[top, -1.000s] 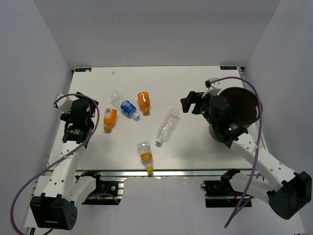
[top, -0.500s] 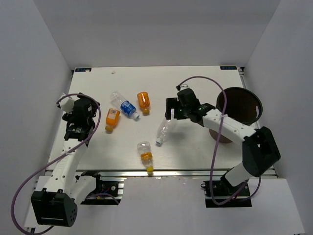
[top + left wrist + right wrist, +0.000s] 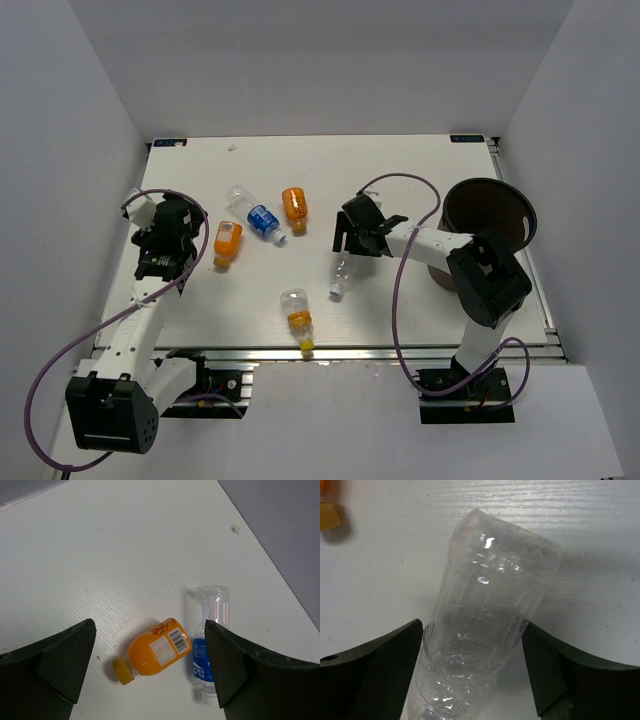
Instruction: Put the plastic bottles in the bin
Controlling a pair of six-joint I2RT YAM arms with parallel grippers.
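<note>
Five plastic bottles lie on the white table. An orange bottle [image 3: 226,241] lies just right of my open left gripper [image 3: 180,228]. In the left wrist view this bottle [image 3: 155,652] lies ahead of and between the open fingers, beside the blue-label bottle [image 3: 210,645]. The blue-label bottle [image 3: 258,218] and the second orange bottle [image 3: 294,206] lie further right. My right gripper [image 3: 352,243] is low over the plain clear bottle [image 3: 342,278]. Its open fingers straddle the bottle [image 3: 485,630] closely. The yellow-cap bottle [image 3: 297,315] lies near the front edge. The dark brown bin [image 3: 488,215] stands at the right.
The table's front edge [image 3: 330,348] is just below the yellow-cap bottle. Grey walls enclose the table on the left, back and right. A purple cable [image 3: 400,190] loops over the right arm.
My right arm has swung left from beside the bin and come down over the plain clear bottle. My left gripper has shifted only slightly.
</note>
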